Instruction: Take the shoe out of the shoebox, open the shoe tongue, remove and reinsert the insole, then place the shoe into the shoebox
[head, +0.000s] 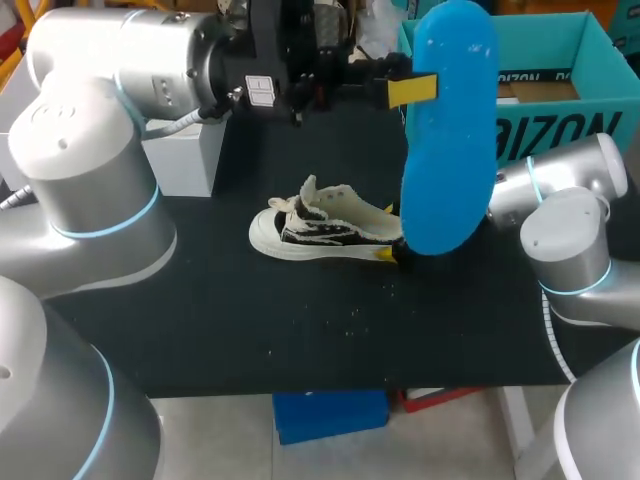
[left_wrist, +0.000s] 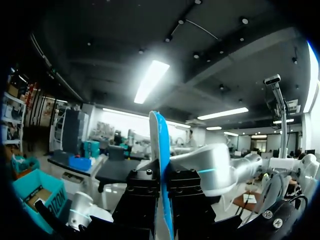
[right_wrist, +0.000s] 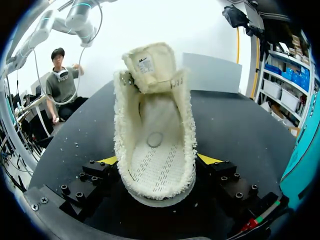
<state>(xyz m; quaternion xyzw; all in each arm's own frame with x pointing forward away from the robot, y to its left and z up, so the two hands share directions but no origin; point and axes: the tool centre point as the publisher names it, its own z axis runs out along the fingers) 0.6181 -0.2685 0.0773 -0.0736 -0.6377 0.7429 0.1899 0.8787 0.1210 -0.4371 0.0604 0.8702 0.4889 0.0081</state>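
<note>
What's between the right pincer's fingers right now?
The shoe, heel end, with both yellow tips of the right pincer against its sides; the right wrist view shows it.

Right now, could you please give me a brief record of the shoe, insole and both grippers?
shoe: on the table, outside the shoebox
tongue: folded open
insole: out of the shoe, held up above the table
left gripper: shut on the insole
right gripper: shut on the shoe's heel
</note>
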